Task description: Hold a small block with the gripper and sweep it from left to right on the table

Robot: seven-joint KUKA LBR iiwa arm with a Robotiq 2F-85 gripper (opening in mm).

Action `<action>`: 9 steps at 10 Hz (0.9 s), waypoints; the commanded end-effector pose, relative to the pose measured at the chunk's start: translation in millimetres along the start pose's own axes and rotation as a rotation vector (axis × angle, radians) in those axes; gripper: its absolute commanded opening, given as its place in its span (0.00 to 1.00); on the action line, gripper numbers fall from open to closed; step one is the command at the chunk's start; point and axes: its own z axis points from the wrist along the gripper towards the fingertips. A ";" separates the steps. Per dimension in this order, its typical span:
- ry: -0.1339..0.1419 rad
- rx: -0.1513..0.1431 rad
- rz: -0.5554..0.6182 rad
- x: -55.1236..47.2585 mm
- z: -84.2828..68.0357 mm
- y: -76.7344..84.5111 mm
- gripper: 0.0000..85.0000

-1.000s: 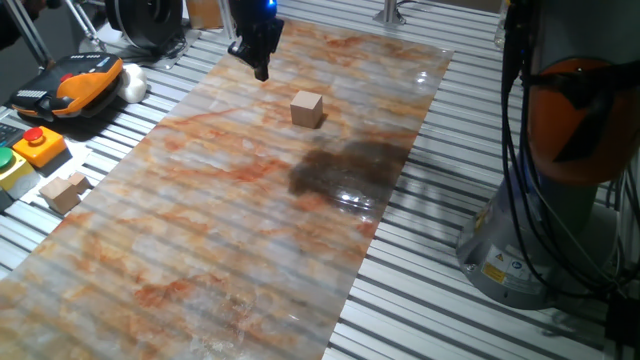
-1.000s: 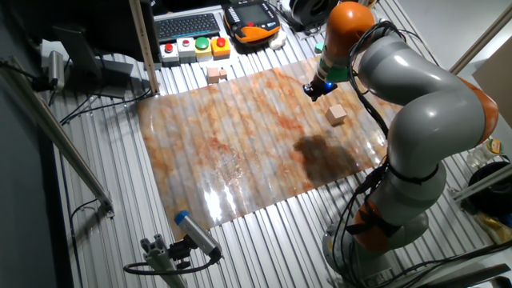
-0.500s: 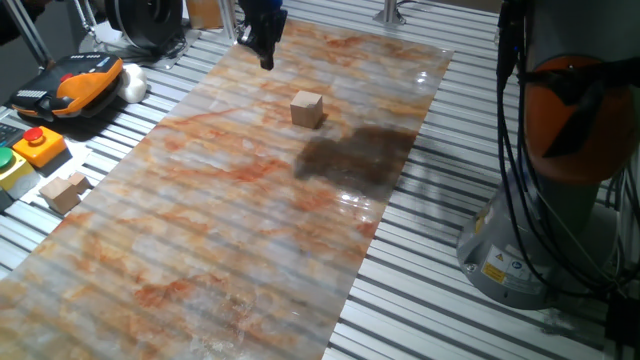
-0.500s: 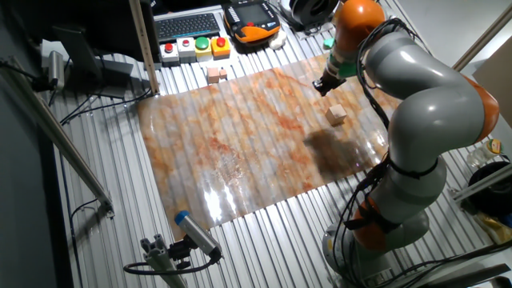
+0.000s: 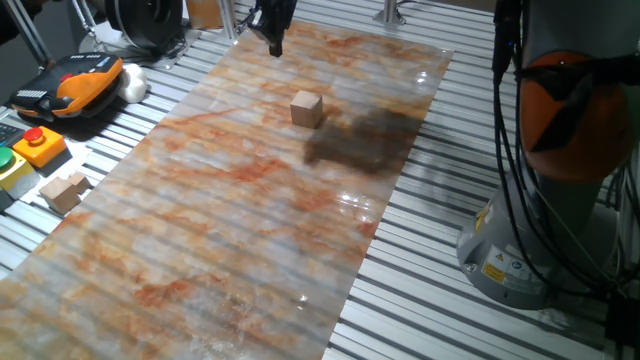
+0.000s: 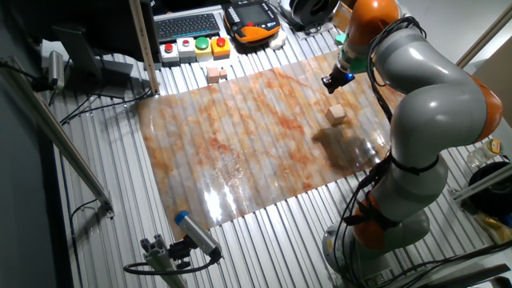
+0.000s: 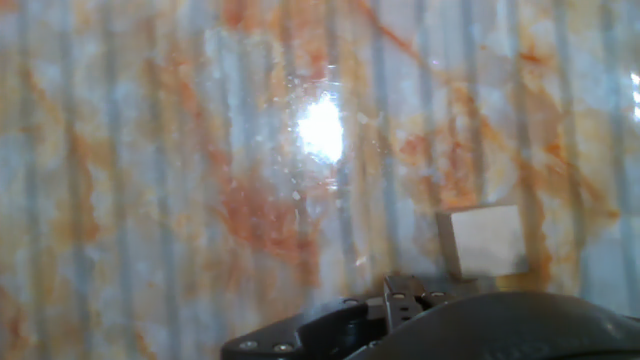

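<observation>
Likely light, rigid and smooth-faced, the small block (image 5: pixel 307 108) sits free on the glossy bench (image 5: pixel 220 230); grip opposite flat sides. Gripper (image 5: pixel 274 30) aloft; fingers shut.

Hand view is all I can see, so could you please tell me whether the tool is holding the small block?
Observer: No. The small block sits alone on the table; the tool hangs in the air apart from it.
Operator: Is it the only block around?
Observer: No, a joined pair of blocks lies off the board, on the metal slats.
Operator: Is anything dark near the small block?
Observer: A dark shadow falls on the board right beside it.
</observation>
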 end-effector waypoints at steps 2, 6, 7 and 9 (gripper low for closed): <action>-0.008 0.026 0.066 0.0 -0.1 -0.1 0.00; -0.050 0.048 0.155 0.0 -0.1 -0.1 0.00; -0.048 0.087 0.151 0.0 -0.1 -0.1 0.00; -0.062 0.092 0.127 0.0 -0.1 -0.1 0.20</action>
